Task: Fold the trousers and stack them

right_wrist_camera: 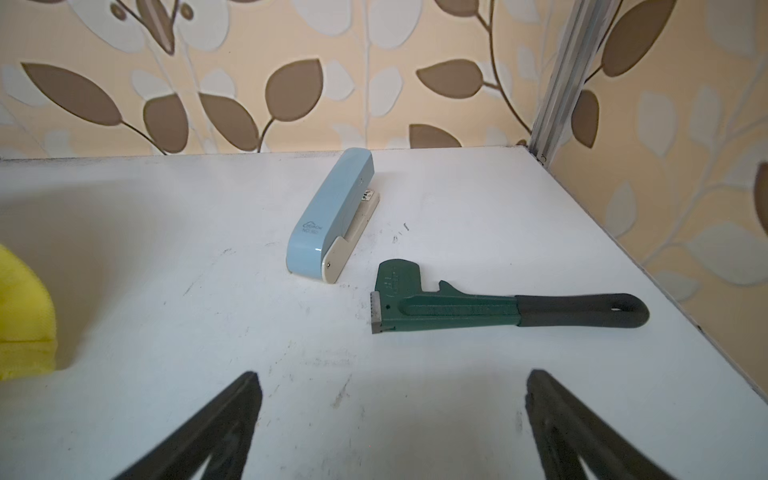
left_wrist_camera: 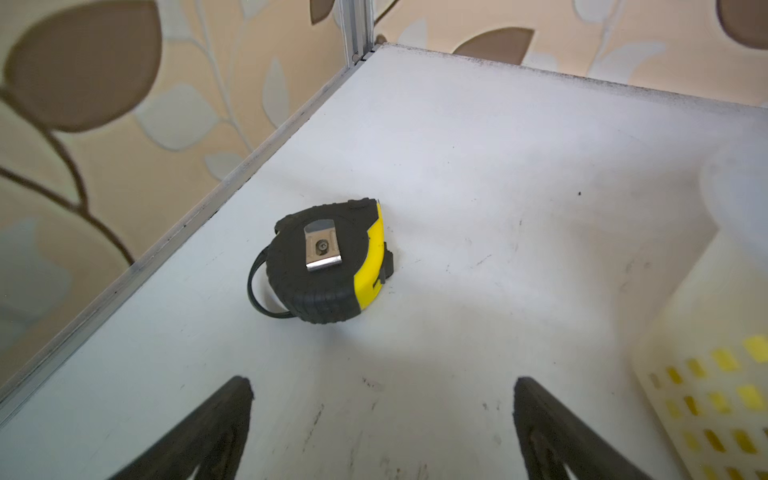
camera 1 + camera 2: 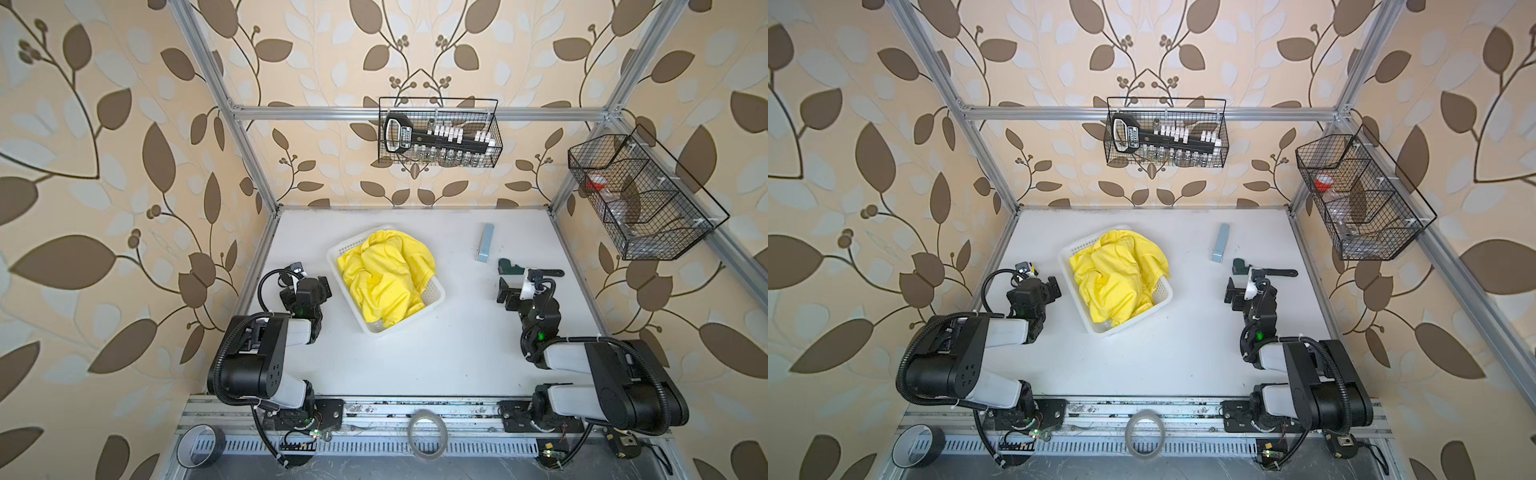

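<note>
Nearest us, left end effector (image 2: 382, 382) and right end effector (image 1: 392, 376) both stood open, empty. Trousers (image 3: 384, 276) sat bunched in the basket (image 3: 371, 328) between them; we judged left nearer, just beside it.

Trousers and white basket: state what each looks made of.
The trousers look like soft matte cloth, possibly cotton: they lie crumpled in loose folds. The basket looks like moulded white plastic: stiff walls pierced with even slots.
</note>
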`<act>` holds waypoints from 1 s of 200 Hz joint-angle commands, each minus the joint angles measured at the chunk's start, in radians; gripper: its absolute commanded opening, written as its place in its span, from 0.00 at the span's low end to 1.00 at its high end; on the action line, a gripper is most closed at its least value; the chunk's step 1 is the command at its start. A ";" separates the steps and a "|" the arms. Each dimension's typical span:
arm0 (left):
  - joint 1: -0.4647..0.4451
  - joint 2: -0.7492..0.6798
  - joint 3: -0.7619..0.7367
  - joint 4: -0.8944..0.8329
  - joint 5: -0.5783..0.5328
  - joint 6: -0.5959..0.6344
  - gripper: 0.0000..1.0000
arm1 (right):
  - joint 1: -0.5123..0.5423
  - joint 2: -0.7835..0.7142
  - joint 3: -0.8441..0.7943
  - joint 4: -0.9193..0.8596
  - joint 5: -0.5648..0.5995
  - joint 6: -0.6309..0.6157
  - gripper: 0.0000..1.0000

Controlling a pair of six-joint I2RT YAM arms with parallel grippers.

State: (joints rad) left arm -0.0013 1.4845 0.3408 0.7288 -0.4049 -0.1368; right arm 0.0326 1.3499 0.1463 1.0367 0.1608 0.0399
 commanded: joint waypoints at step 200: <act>-0.009 0.006 0.032 0.022 -0.030 0.009 0.99 | -0.020 0.004 0.024 0.018 -0.043 -0.011 1.00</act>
State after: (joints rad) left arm -0.0013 1.4845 0.3458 0.7288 -0.4049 -0.1368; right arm 0.0166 1.3499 0.1474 1.0363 0.1299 0.0406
